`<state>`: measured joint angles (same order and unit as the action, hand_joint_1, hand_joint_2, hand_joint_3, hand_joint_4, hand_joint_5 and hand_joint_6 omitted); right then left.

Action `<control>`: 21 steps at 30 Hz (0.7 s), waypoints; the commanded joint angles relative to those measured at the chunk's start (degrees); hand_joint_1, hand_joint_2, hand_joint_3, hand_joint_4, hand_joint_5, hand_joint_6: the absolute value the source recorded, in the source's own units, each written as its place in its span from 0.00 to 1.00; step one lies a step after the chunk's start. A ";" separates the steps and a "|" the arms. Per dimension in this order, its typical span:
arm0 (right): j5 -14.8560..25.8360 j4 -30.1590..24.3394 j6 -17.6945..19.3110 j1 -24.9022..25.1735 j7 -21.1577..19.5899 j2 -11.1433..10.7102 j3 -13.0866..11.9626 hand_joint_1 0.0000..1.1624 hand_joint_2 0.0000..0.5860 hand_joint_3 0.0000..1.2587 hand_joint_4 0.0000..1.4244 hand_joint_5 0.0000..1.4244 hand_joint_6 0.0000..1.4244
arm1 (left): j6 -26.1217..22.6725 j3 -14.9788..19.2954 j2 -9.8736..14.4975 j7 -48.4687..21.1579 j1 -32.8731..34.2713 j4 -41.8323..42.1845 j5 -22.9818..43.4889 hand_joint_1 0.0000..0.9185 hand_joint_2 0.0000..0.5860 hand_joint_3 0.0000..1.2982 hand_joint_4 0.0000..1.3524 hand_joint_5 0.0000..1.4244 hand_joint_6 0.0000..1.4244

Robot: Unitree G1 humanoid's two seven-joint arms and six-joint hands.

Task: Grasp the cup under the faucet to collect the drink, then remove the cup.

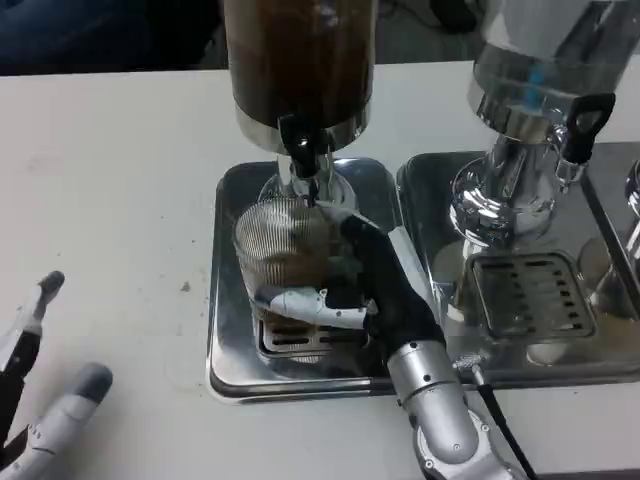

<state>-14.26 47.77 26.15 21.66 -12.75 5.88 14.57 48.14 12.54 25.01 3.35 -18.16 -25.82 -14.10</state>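
My right hand (375,290) had its fingers (305,303) wrapped around the ribbed cup (280,255) under the faucet (300,150); left hand (40,400) was held spread above the tabletop (110,200).

Desk (110,200): white, a few small dark specks. Cup (285,255): clear, fine vertical ribbing, brown drink inside. Dispenser (300,60) above it: dark brown contents, shiny silver base band, black faucet (300,140). Tray (230,330): polished silver w/ slotted silver grate. 2nd dispenser (530,70), right: silver w/ a bit of blue up top, black tap handle; its tray (425,190) silver too, grate w/ dark slots. Right hand (375,295): mostly black, one finger white; forearm silver. Left hand (45,410): fingers (85,390) white w/ grey tips, some black.
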 commanded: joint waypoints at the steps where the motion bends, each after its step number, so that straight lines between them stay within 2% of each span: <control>1: 0.08 1.30 -0.18 -1.35 -0.81 3.09 0.19 0.89 0.30 0.42 0.41 0.41 0.44 | -0.55 0.40 0.55 0.38 -0.70 0.74 0.30 0.00 0.23 0.01 0.00 0.00 0.00; 21: -1.94 -1.57 2.14 -2.72 -6.27 2.58 0.62 0.93 0.23 0.51 0.48 0.51 0.58 | -0.39 -0.14 0.86 -0.59 0.32 -0.12 0.95 0.00 0.24 0.01 0.00 0.00 0.00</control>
<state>-16.13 47.42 26.95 21.08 -17.81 5.89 14.93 48.09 12.59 25.02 3.32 -17.84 -25.70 -13.78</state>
